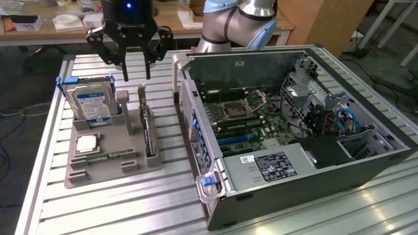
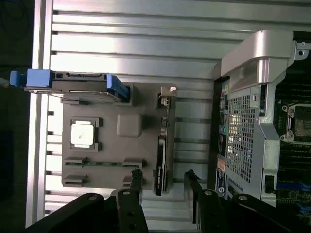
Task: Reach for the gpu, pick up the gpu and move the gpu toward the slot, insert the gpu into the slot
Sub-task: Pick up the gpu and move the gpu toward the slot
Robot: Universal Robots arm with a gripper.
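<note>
Starting nearest, at the front edge of the bench (image 1: 130, 205): finding the open computer case (image 1: 287, 147) lying on its side toward the front corner on the exterior view's right. Noting the green motherboard (image 1: 251, 115) facing up inside, and the slot (image 1: 235, 142) sitting among the long connector strips near the case wall that faces the tray. Passing next to the grey holder tray (image 1: 107, 169), toward the bench's edge on the exterior view's left. Finding the square CPU chip (image 1: 87, 143) lying flat at its near end, the gpu (image 1: 146, 122) standing on its long edge in the groove along the case-facing side, and the blue-labelled hard drive (image 1: 91, 100) standing upright at the far end. Reaching last the end effector (image 1: 136, 77), hanging released above the tray's far end, fingers spread with nothing between them, apart from the card; in the wrist view, seeing the card's end lying between the two fingers. Judging the reach as barely begun: setting one finger to each flat face, descending straight to avoid clipping the hard drive, and gripping near the middle of the top edge against tilting. Reading nothing for certain: taking the white-and-black sticker (image 1: 271, 166) inside the case, the drive's blue label and the lettering on the end effector's body as too small to make out.
</note>
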